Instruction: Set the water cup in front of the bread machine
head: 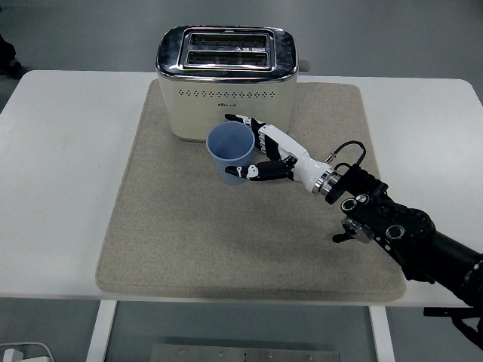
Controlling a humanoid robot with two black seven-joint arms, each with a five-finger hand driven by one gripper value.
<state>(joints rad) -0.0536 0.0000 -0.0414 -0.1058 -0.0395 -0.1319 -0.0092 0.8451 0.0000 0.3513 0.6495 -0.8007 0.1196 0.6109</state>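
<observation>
A light blue water cup (230, 151) stands upright on the beige mat (189, 226), just in front of the cream toaster with a chrome top (224, 83). My right hand (260, 151), white with black fingertips, comes in from the lower right. Its fingers wrap the cup's right side, with the thumb at the cup's base and the other fingers behind the rim. The cup's lower right part is hidden by the fingers. No left arm shows.
The mat lies on a white table (60, 166). The toaster stands at the mat's far edge. The black right forearm (392, 226) crosses the mat's right side. A white object (23, 353) lies on the floor at the lower left.
</observation>
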